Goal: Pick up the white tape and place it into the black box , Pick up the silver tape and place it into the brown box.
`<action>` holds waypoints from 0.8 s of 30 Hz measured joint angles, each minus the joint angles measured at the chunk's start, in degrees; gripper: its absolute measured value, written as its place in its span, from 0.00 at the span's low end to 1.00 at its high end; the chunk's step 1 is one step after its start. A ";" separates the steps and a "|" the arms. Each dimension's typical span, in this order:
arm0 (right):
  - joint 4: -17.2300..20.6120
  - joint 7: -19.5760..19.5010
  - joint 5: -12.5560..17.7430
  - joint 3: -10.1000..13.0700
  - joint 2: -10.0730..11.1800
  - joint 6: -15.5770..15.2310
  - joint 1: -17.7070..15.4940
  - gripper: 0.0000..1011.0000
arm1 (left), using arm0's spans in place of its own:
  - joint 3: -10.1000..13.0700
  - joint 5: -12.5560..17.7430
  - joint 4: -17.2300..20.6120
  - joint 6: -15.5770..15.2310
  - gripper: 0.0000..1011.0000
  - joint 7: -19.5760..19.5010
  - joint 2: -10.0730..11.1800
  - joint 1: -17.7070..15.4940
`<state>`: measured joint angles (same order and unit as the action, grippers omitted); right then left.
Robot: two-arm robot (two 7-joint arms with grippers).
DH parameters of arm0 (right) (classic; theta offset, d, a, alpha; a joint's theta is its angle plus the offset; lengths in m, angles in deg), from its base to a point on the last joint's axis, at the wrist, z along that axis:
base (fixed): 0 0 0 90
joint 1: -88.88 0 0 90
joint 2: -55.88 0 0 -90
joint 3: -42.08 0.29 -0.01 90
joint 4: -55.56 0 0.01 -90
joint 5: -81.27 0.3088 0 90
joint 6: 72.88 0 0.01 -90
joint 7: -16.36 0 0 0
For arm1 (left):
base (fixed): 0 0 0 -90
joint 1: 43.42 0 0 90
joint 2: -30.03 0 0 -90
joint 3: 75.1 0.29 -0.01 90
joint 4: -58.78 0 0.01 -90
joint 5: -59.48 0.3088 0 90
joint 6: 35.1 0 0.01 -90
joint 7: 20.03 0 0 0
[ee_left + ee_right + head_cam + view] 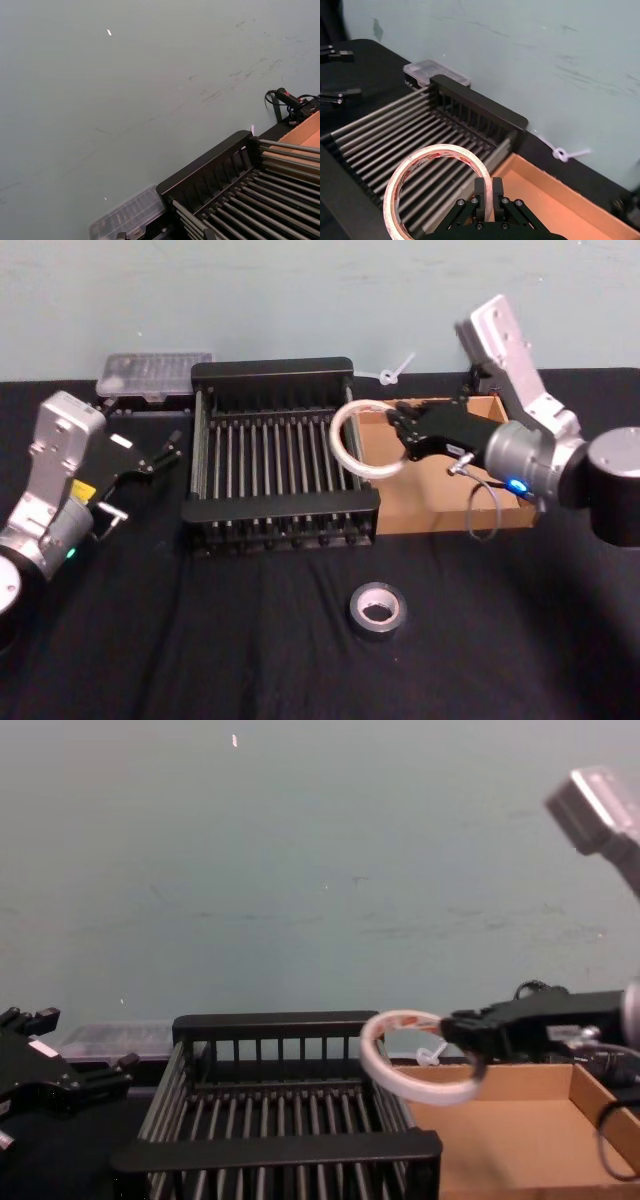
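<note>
Over the seam between the black box (270, 455) and the brown box (440, 490), the right gripper (398, 436) is pinching the white tape (352, 440), fingers (481, 196) clamped across its band. Silver tape (377, 609) is sitting on the counter (200, 640). Left gripper (165, 452) is idling with fingers apart.

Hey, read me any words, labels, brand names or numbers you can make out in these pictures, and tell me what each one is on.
No text can be read anywhere.
Red print on the inner core of the white tape, held in the right gripper: too blurred to read.
Small yellow sticker on the left gripper: too small to read.
Silver tape, black box, brown box: no visible lettering.
</note>
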<state>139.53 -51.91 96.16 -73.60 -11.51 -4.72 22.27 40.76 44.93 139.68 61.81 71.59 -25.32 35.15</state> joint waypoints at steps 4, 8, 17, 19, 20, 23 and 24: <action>-2.63 0.84 -1.15 -1.52 -1.92 0.07 2.45 0.10 | 0.00 0.00 0.00 0.00 0.99 0.00 0.00 0.00; -4.81 1.39 -1.95 -2.55 -3.42 0.13 4.28 0.10 | 0.00 0.00 0.00 0.00 0.99 0.00 0.00 0.00; -8.64 2.12 -3.66 -4.30 -6.44 0.60 7.29 0.10 | 0.00 0.00 0.00 0.00 0.99 0.00 0.00 0.00; -9.10 2.18 -4.02 -4.48 -6.88 0.79 7.57 0.10 | 0.00 0.00 0.00 0.00 0.99 0.00 0.00 -0.01; -9.31 2.17 -4.26 -4.56 -7.10 0.93 7.69 0.10 | 0.00 0.00 0.00 0.00 0.99 0.00 0.00 0.00; -9.32 2.18 -4.27 -4.56 -7.12 0.94 7.70 0.10 | 0.00 0.00 0.00 0.00 0.99 0.00 0.00 0.00; -9.32 2.17 -4.27 -4.55 -7.12 0.94 7.70 0.10 | 0.00 0.00 0.00 0.00 0.99 0.00 0.00 0.00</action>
<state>130.21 -49.73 91.89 -78.15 -18.63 -3.78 29.97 40.76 44.93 139.68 61.81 71.59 -25.32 35.15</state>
